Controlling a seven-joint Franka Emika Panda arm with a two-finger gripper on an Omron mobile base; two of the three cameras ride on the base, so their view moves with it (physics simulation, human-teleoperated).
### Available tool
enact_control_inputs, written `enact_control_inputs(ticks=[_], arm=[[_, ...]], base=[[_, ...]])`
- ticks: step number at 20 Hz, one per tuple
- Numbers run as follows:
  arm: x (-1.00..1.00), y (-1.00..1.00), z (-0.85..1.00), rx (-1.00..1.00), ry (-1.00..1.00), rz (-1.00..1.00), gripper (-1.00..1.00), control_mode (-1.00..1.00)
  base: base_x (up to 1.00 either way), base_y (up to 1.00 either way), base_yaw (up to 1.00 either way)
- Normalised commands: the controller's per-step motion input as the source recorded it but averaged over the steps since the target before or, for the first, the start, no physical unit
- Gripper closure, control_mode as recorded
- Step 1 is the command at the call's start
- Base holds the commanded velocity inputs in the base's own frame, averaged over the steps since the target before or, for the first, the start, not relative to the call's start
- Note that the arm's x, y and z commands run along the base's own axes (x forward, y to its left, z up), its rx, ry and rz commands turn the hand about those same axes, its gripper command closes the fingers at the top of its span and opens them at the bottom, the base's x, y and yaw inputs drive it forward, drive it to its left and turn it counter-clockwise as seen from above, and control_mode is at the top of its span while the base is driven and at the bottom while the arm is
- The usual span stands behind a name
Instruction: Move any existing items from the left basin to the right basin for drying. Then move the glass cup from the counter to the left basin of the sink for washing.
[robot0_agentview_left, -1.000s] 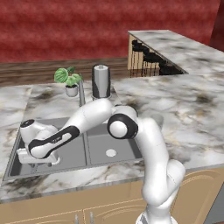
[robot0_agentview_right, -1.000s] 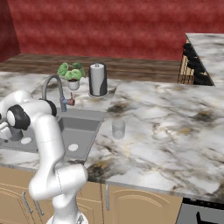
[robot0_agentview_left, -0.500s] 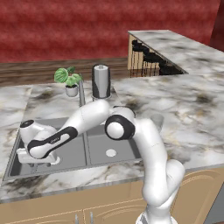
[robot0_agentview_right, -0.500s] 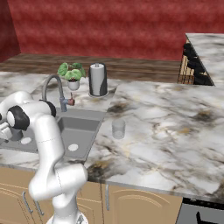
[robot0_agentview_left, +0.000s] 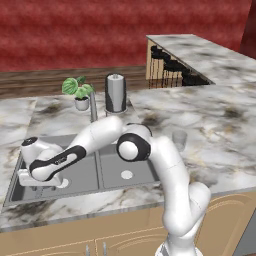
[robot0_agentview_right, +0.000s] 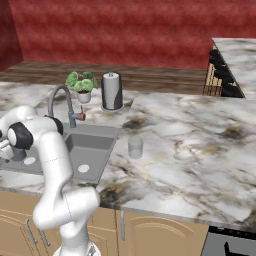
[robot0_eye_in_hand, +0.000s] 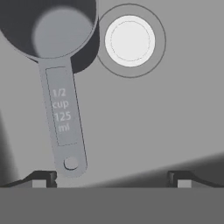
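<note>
Down in the left basin (robot0_agentview_left: 80, 172), your gripper (robot0_eye_in_hand: 111, 177) hangs spread wide over the grey measuring cup (robot0_eye_in_hand: 50, 52), ready to straddle its handle (robot0_eye_in_hand: 64, 124).

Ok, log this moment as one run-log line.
stage: reaching for grey cup | gripper: open, above cup handle | cup: in left basin, beside drain | glass cup: on counter
</note>
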Motion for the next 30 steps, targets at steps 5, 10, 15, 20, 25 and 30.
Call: enact_control_inputs(ticks=[5, 10, 15, 20, 25, 30], arm=[[0.03, 0.11, -0.12, 0.0, 0.0, 0.0, -1.0, -1.0], [0.03, 0.1, -0.1, 0.0, 0.0, 0.0, -1.0, -1.0], [0.06, 0.07, -0.09, 0.0, 0.0, 0.0, -1.0, -1.0], [0.09, 0.07, -0.11, 0.0, 0.01, 0.0, -1.0, -1.0], [0.1, 0.05, -0.12, 0.0, 0.0, 0.0, -1.0, -1.0], [0.13, 0.05, -0.08, 0.0, 0.0, 0.0, -1.0, -1.0]], base=[[0.0, 0.0, 0.0], [0.0, 0.0, 0.0], [0.0, 0.0, 0.0], [0.0, 0.0, 0.0], [0.0, 0.0, 0.0], [0.0, 0.0, 0.0]])
